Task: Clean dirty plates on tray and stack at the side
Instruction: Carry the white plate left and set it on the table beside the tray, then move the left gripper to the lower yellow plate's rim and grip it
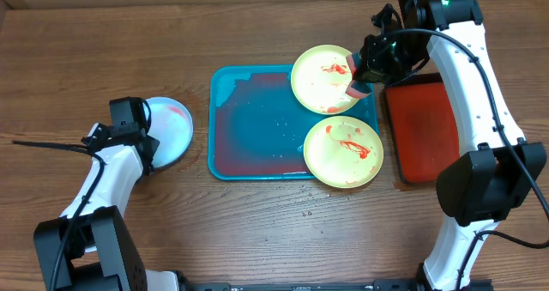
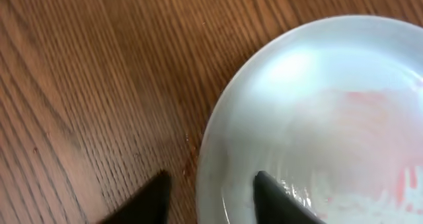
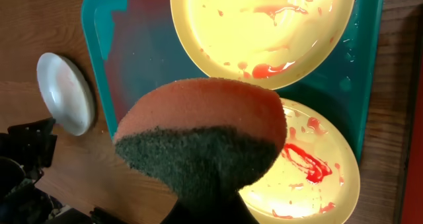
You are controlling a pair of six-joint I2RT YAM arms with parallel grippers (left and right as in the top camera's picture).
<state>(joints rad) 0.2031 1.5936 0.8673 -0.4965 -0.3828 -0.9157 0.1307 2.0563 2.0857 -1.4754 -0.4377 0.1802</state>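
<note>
The left end effector (image 2: 208,199) is seen partly opened, with its two dark fingertips set astride the rim of the small round light blue plastic plate (image 1: 174,126). This plate lies on the wooden table (image 1: 257,231), outside the large turquoise rectangular plastic tray (image 1: 249,128). An orange sponge with a dark green scouring face (image 3: 205,131) is clamped in the right end effector (image 1: 364,72). Directly beside that end effector, one sauce-smeared yellow-green round plastic plate (image 1: 322,81) is found on the tray, with a second (image 1: 343,152) just beyond it.
</note>
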